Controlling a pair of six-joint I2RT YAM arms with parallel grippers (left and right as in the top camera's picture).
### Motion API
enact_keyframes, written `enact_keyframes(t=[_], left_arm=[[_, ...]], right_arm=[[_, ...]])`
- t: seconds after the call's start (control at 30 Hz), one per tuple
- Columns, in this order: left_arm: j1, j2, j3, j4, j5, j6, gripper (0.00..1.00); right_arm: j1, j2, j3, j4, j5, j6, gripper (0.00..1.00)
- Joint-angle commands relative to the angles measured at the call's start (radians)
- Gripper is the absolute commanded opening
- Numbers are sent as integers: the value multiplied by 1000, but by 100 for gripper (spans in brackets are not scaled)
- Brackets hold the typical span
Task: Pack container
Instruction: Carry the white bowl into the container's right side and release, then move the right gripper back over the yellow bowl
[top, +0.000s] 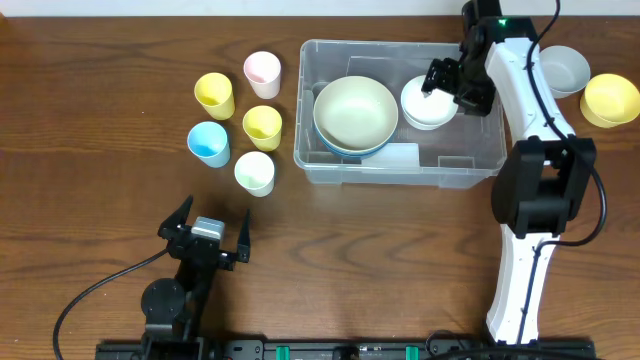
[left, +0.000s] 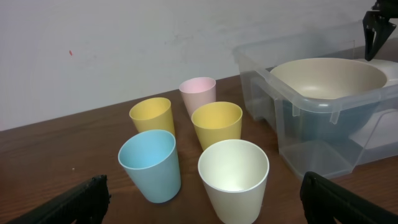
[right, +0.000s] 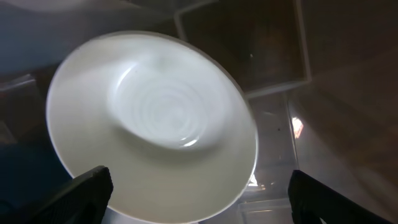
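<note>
The clear plastic container (top: 462, 150) stands at the upper middle of the table. Inside it, a cream bowl (top: 355, 112) sits nested in a blue bowl (top: 332, 148) on the left, and a white bowl (top: 428, 104) lies on the right. My right gripper (top: 455, 85) hangs open just over the white bowl (right: 155, 118), its fingers (right: 199, 193) spread wide to either side and not touching it. My left gripper (top: 210, 228) is open and empty near the front left. In the left wrist view the gripper (left: 202, 205) faces the cups and the container (left: 311, 130).
Several cups stand left of the container: yellow (top: 214, 95), pink (top: 262, 72), yellow (top: 262, 126), blue (top: 208, 143) and cream (top: 254, 172). A grey-white bowl (top: 563, 70) and a yellow bowl (top: 610, 98) sit right of the container.
</note>
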Motion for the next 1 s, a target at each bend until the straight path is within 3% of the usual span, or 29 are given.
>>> enact_keyframes(t=[0.0, 0.17, 0.27, 0.37, 0.47, 0.67, 0.97], left_arm=[[5, -5, -19, -32, 6, 10, 98], [5, -5, -19, -32, 6, 10, 98], [5, -5, -19, -32, 6, 10, 98], [5, -5, -19, -32, 6, 10, 98], [5, -5, -19, -32, 6, 10, 98], [5, -5, -19, -32, 6, 10, 98], [5, -5, -19, -32, 6, 10, 98]], right_arm=[[5, -114, 66, 12, -19, -37, 93], [-18, -229, 151, 14, -7, -51, 99], [-69, -293, 181, 7, 100, -1, 99], [-150, -328, 182, -8, 259, 45, 99], [-267, -317, 176, -36, 288, 45, 99], [-453, -219, 174, -62, 97, -217, 99], [-509, -85, 174, -11, 187, -370, 99]])
